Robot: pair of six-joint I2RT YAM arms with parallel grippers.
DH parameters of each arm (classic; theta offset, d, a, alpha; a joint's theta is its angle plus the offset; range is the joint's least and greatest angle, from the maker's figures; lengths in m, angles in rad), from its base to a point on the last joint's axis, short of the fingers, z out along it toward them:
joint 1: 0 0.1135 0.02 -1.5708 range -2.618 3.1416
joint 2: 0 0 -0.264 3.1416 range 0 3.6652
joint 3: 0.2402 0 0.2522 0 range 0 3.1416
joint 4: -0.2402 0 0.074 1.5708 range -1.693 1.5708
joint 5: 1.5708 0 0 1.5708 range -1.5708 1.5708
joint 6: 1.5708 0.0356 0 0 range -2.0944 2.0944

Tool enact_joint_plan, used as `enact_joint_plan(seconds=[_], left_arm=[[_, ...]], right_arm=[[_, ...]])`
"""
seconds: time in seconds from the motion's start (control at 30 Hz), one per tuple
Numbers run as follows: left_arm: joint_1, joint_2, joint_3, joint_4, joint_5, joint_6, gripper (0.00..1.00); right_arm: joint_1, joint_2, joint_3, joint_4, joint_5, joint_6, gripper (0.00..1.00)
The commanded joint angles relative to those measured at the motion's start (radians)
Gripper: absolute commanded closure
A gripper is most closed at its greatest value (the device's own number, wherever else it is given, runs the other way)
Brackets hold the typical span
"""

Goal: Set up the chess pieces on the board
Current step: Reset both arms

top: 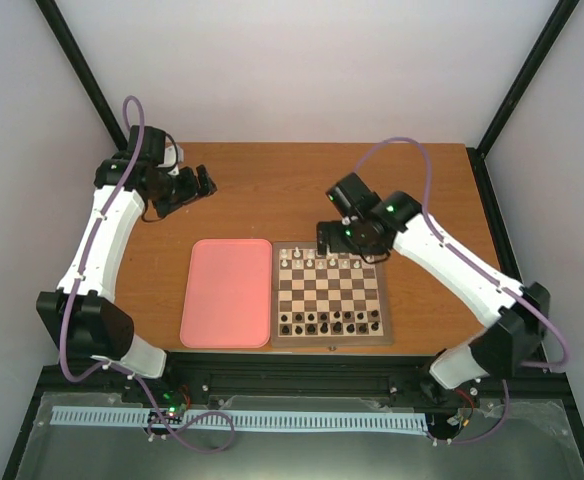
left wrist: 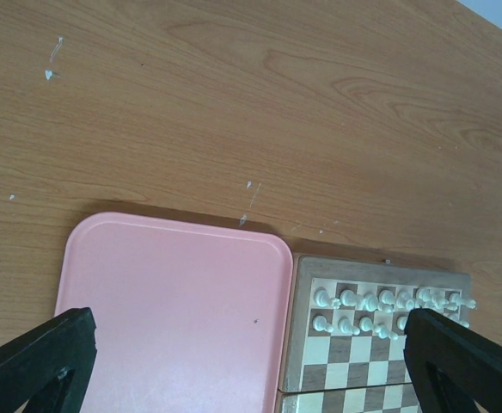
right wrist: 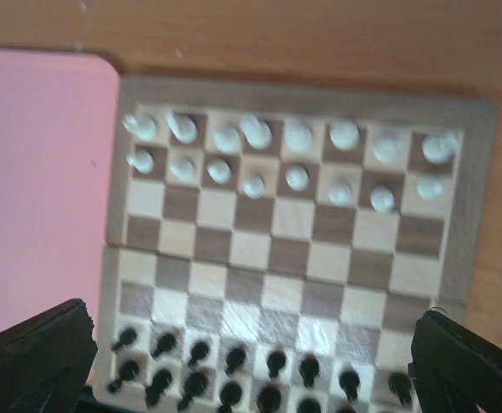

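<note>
Wooden table (top: 272, 190): chess pieces (right wrist: 276, 361) on board (right wrist: 272, 258)

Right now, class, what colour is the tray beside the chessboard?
Plain pink tray; top external view shows it best.

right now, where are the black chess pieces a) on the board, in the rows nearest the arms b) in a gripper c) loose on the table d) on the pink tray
a: the black pieces stand along the near side of the board, opposite the white pieces, and the pink tray holds none.
</note>
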Motion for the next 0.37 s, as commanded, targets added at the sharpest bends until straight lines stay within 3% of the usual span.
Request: enact_joint_plan(seconds=[0.0,0.33], left_arm=[[-0.005,0.018,0.06,-0.033,0.005,0.018,0.0],[-0.006,-0.012,0.064,-0.073,-0.049,0.008,0.0]], right_arm=[[-0.013,0.115,0.161,-0.04,0.001,-0.079,0.0],[-0.016,0.159,0.215,0.017,-0.003,-0.136,0.0]])
